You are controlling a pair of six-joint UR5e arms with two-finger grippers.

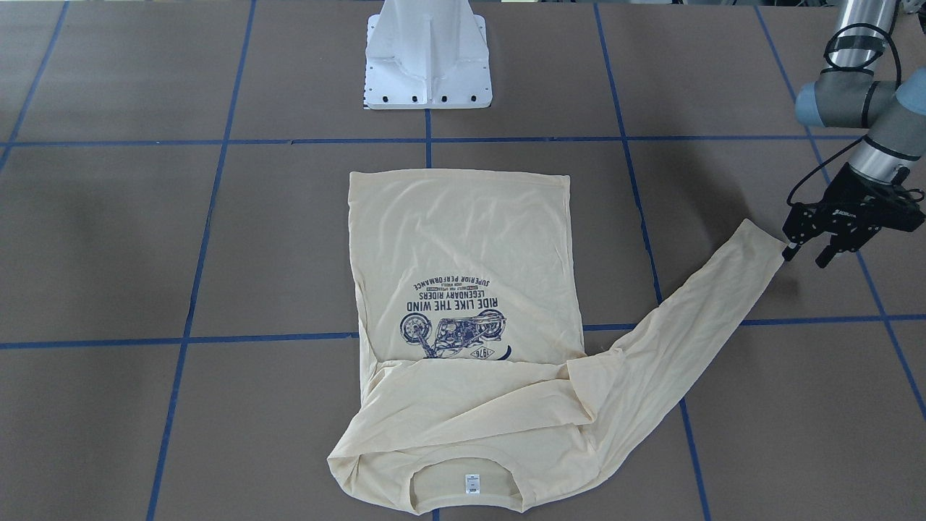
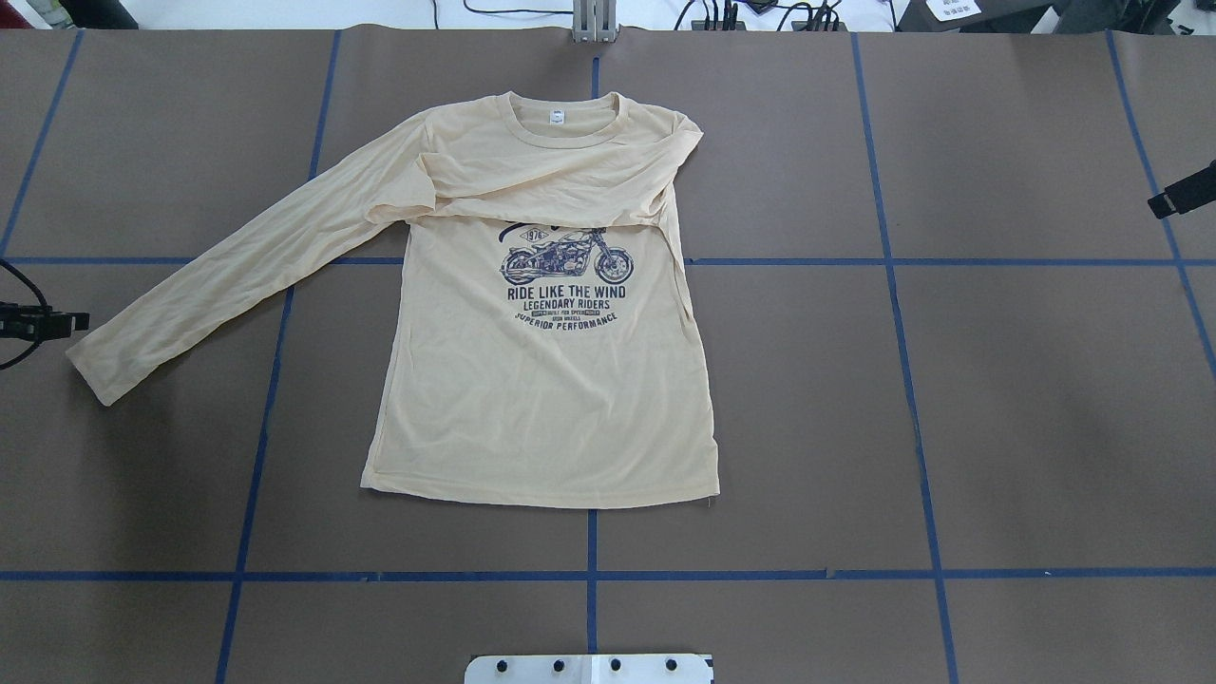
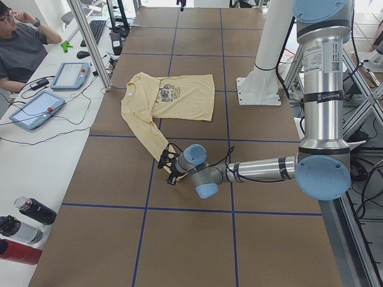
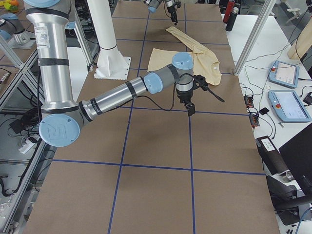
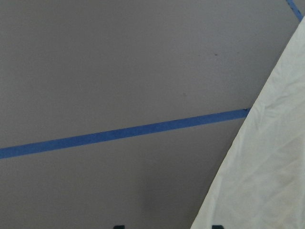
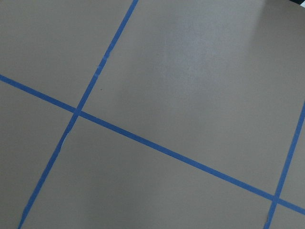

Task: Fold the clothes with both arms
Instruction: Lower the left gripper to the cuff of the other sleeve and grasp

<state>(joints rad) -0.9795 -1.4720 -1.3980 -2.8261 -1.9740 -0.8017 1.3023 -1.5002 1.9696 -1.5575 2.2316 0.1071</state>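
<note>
Across the brown tabletop (image 2: 950,399) taped in blue squares, the pale cream-yellow long-sleeved jersey shirt (image 2: 541,399) lies print-up, its one outstretched sleeve ending right beside the black two-finger left gripper (image 1: 806,255), spread apparently to take the cuff, while the black right gripper (image 2: 1181,196) hangs well clear, its fingers wide open.
</note>
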